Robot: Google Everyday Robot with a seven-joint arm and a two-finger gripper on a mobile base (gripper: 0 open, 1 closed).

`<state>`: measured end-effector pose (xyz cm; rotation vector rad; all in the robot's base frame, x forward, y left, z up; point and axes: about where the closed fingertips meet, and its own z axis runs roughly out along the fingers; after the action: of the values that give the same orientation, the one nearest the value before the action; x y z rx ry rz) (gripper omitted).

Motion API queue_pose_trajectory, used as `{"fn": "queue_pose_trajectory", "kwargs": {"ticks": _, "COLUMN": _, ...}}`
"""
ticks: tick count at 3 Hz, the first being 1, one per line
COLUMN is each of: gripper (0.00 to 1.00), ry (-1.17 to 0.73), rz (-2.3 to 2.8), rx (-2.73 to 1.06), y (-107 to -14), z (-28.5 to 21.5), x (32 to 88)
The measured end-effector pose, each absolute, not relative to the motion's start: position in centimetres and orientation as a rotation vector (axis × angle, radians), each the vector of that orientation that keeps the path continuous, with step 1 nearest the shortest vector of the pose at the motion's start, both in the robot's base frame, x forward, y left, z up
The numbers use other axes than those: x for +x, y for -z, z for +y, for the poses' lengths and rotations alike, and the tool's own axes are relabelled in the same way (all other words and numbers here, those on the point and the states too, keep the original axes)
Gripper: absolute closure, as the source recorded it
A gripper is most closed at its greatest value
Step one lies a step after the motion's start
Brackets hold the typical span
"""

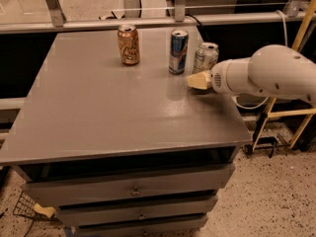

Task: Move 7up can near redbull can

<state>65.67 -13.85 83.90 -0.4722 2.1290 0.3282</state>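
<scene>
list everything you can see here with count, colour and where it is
7up can: one, silver-white with green, far right of the tabletop
redbull can: one, blue and silver, just left of the 7up can
copper-orange can: one, far edge, left of the redbull can
table: one, grey, centre
drawers: three, grey, under the tabletop
yellow frame: one, on the floor to the right
arm: one, white, entering from the right
gripper: one, beige, just in front of the 7up can
</scene>
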Motion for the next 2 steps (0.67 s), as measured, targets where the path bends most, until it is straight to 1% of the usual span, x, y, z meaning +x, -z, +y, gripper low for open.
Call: {"fn": "queue_pose_trajectory", "kwargs": {"ticks": 2, "gripper": 1.00, "ry": -0.269, "rz": 2.124, "rx": -0.597, "y": -83.5, "z": -11.9, "x": 69.2}}
